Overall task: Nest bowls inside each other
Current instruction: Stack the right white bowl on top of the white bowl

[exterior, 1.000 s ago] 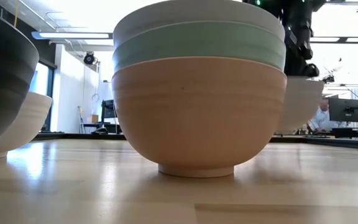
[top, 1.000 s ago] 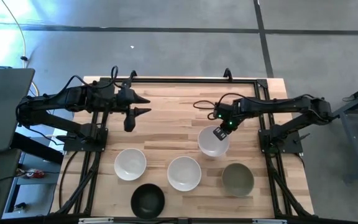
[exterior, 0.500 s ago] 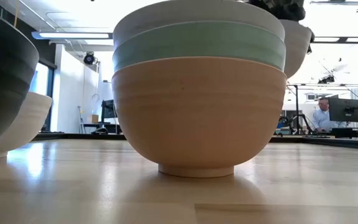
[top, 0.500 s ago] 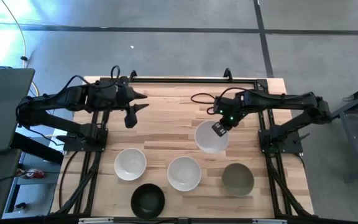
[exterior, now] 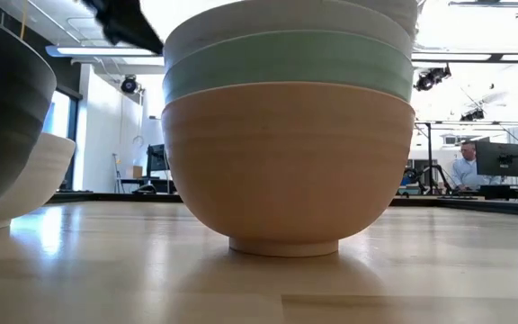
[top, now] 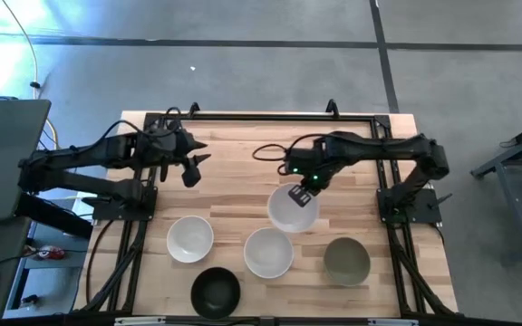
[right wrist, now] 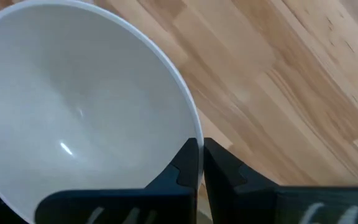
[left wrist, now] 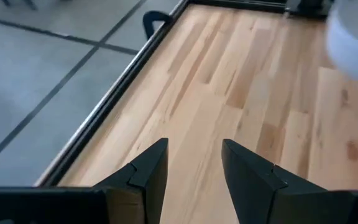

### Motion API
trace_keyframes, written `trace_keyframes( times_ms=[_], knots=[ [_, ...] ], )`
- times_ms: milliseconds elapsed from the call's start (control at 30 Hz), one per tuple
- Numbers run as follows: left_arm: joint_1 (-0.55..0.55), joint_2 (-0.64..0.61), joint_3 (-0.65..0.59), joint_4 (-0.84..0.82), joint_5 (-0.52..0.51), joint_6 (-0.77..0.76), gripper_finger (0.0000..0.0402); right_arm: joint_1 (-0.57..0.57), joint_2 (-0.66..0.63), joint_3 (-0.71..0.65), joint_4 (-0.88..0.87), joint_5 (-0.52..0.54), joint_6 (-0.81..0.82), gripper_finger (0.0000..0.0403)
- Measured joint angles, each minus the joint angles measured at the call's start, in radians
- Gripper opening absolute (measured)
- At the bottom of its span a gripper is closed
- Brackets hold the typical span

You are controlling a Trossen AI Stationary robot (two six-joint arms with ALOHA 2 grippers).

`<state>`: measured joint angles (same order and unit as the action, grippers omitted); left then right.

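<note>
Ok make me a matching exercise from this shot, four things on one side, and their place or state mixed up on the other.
Things:
1. black bowl
2. olive-grey bowl
3. right gripper
4. left gripper

Place or state:
A. open, holding nothing
B. shut on a white bowl's rim
C. table's near edge, left of centre
D. front part of the table, right of centre

Pairs: 1-C, 2-D, 3-B, 4-A

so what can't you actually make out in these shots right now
- High view: the mint green bowl and peach-orange bowl are hidden under the top white bowl of the stack.
- Low view: that stack fills the middle of the picture and hides part of the table; the right gripper and the white bowl it pinches by the rim are not clearly seen.
- Left wrist view: a pale bowl is blurred and cut off by the edge.
</note>
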<state>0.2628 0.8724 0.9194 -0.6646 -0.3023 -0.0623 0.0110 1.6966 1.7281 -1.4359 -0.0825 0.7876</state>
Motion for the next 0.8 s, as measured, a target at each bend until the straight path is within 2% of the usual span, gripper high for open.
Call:
trace_keyframes(
  times_ms=[167, 300, 567, 800],
  knots=[
    [0.053, -0.124, -0.158, 0.079, 0.0, -0.038, 0.0141, 0.037, 0.102, 0.134, -0.009, -0.006, 0.012, 0.0],
    [0.092, -0.235, -0.233, 0.116, 0.002, -0.05, 0.0141, 0.07, 0.173, 0.212, -0.011, -0.006, 0.025, 0.0],
    [0.159, -0.371, -0.248, 0.147, 0.015, -0.013, 0.0141, 0.14, 0.216, 0.237, 0.029, -0.024, 0.124, 0.0],
    [0.197, -0.388, -0.248, 0.148, 0.086, -0.013, 0.0141, 0.215, 0.216, 0.235, 0.091, 0.011, 0.231, 0.0]
  ],
)
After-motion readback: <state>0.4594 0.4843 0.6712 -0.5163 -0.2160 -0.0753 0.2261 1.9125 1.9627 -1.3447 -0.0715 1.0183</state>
